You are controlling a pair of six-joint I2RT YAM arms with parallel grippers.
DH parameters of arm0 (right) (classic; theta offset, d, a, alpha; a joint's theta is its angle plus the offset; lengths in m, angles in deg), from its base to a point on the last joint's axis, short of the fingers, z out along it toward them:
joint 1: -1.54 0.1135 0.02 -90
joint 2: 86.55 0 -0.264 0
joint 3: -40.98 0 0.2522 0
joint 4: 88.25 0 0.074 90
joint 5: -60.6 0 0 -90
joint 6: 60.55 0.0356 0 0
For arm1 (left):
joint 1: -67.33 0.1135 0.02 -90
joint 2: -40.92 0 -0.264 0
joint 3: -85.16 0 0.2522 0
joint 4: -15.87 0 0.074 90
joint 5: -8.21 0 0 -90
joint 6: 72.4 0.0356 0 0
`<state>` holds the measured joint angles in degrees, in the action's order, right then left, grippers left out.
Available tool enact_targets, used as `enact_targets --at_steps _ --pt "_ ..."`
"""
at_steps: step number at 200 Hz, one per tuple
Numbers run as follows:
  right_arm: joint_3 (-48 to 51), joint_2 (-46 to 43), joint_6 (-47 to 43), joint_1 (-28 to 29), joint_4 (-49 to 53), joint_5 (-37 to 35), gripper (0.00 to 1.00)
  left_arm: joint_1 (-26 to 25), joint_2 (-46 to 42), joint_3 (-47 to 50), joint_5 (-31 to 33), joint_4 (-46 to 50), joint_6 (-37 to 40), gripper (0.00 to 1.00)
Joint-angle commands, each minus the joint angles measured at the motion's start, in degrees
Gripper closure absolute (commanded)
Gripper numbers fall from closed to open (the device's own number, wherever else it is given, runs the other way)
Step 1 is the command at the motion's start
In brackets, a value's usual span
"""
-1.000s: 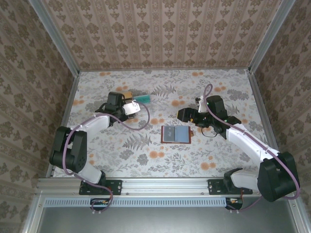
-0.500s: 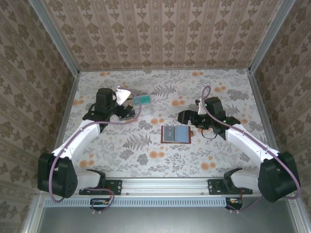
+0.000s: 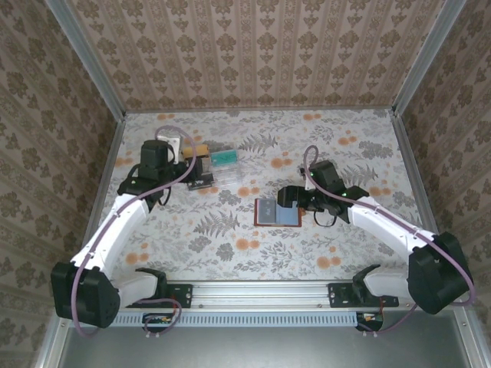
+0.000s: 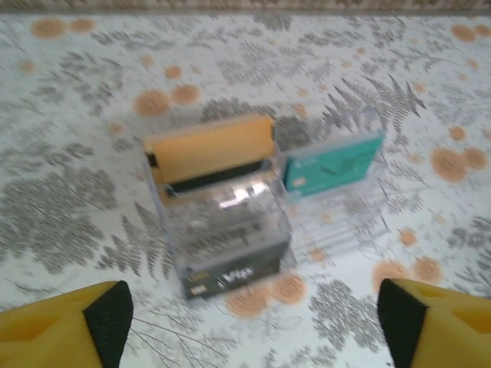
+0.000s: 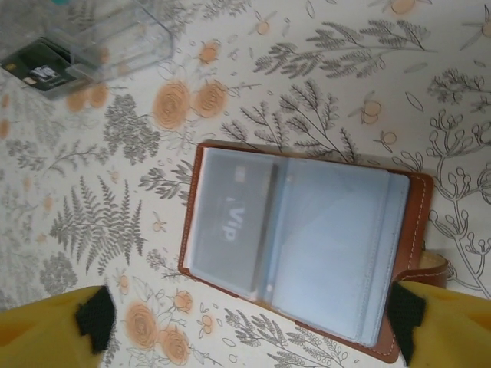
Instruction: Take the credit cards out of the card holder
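**Card holder lies open, both claws spread**

Top view: the card holder (image 3: 270,212) lies open flat on the floral table (image 3: 345,138), just right of frame ctr, blue-grey lining up. The R gripper (image 3: 290,201) sits over its upper right edge; can't tell from here if it touches. The L gripper (image 3: 204,170) is at upper left, by a clear plastic stand (image 3: 230,175) w/ an orange card (image 3: 201,149) and a teal card (image 3: 224,157), well apart from the holder.

Left wrist view: L gripper (image 4: 253,330) fingers (image 4: 69,326) sit in the bottom corners, wide apart, nothing btwn them. Above, mid-frame, the stand (image 4: 337,222) holds the orange card (image 4: 209,147) and teal card (image 4: 334,162) upright, w/ a black card (image 4: 230,272) at its near side.

Right wrist view: the holder (image 5: 337,245) is at ctr, brown leather rim round the lining, a grey "VIP" card (image 5: 230,222) tucked in its left pocket. R gripper (image 5: 245,330) fingers (image 5: 46,330) are in the bottom corners, spread wide, clamped on nothing. The right one overlaps the holder's lower right corner. The stand (image 5: 115,38) and black card (image 5: 38,73) are at upper left.
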<state>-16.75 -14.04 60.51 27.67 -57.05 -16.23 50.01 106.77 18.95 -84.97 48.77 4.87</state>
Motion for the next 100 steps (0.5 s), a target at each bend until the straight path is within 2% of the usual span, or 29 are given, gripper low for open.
enact_targets --at_steps 1,37,67,100 --pt "1.2 1.2 -0.4 1.2 2.1 -4.0 0.17 -2.7 -1.6 2.6 -2.3 1.2 -9.7 0.21" --pt "1.8 4.5 -0.3 2.1 1.4 -4.4 0.49 -8.4 0.1 4.3 0.3 0.9 -20.0 0.36" --pt "1.4 7.9 -0.1 3.1 2.3 -7.2 0.54 -14.7 2.1 7.0 0.8 -3.5 -26.6 0.44" --pt "2.0 11.6 0.8 3.1 2.6 -9.7 0.58 -19.0 7.6 6.2 -1.3 -5.6 -31.8 0.45"
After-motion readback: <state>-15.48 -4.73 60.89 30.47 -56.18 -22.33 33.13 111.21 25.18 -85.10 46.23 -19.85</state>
